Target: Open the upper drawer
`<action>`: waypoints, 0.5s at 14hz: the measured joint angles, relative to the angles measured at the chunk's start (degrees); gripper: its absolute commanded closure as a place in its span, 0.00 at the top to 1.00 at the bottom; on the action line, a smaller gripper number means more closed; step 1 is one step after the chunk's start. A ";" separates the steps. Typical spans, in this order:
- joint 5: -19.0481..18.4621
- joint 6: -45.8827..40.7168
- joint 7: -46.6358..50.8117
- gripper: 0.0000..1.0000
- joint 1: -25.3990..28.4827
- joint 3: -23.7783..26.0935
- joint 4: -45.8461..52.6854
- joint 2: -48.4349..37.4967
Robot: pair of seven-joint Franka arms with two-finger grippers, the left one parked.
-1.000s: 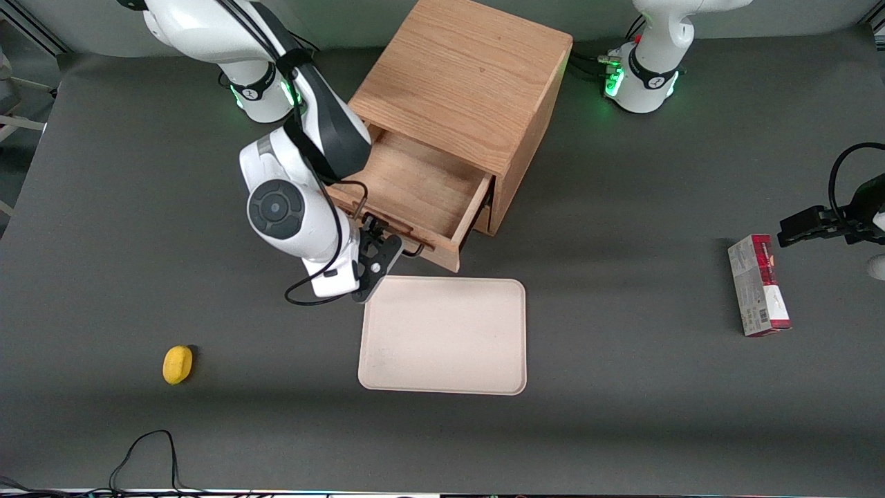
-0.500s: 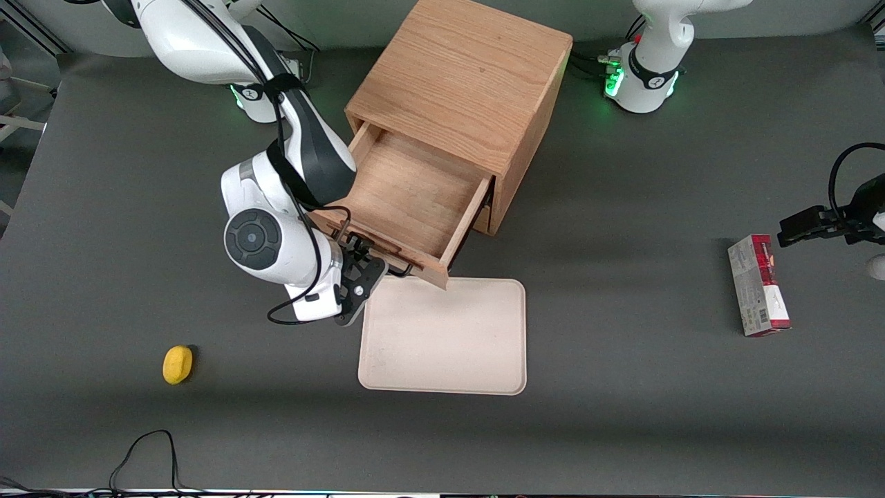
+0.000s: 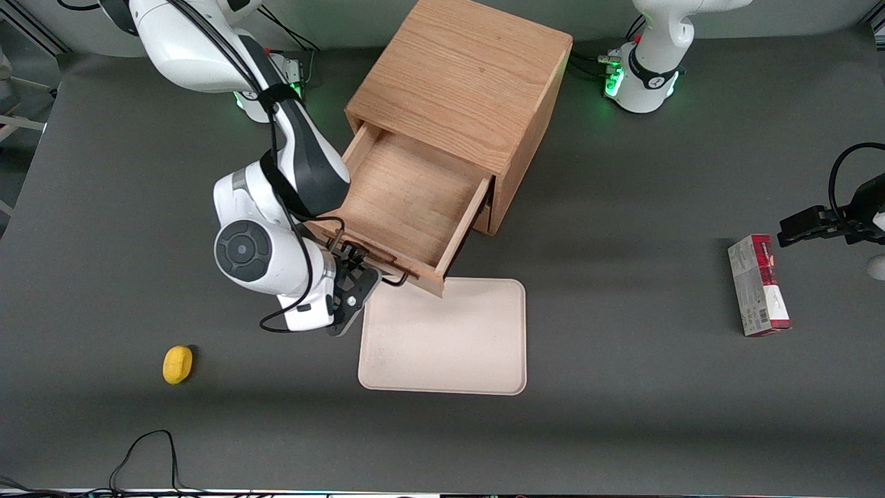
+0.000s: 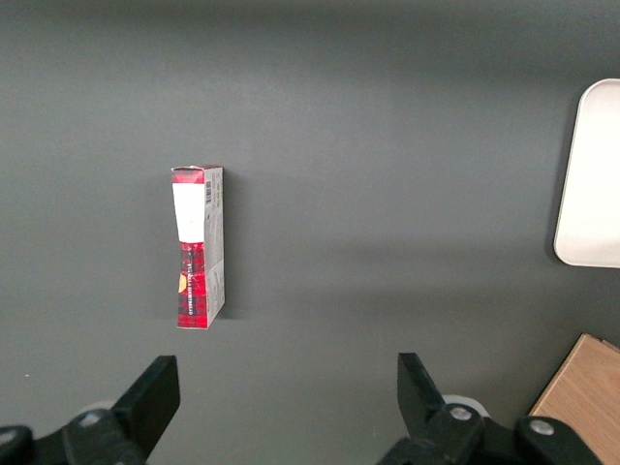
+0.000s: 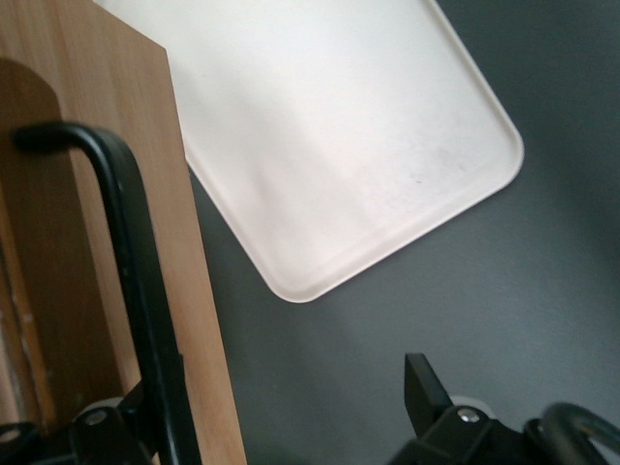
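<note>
Just above the black two-finger gripper juts the cube-shaped oak cabinet's pulled-out light-oak upper drawer, fingers spread either side of its thin black bar handle, whose long axis crosses the outward pull.

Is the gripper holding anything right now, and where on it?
The gripper is at the upper drawer, around its black bar handle. It is not clamped.

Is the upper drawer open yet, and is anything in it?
Open: the upper drawer juts from the cabinet, interior bare. The gripper is at its handle.
</note>
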 measured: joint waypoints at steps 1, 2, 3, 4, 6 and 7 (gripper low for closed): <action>0.00 0.00 -0.03 1.00 -0.63 0.00 0.18 0.16; 0.00 0.00 -0.09 1.00 -1.13 -0.01 0.39 0.33; 0.00 -0.02 -0.14 1.00 -1.42 0.00 0.71 0.52; 0.00 -0.17 -0.19 1.00 -1.47 0.00 0.84 0.64; 0.00 -0.17 -0.19 1.00 -1.46 0.05 1.03 0.76; 0.00 -0.17 -0.19 1.00 -1.45 0.06 1.14 0.78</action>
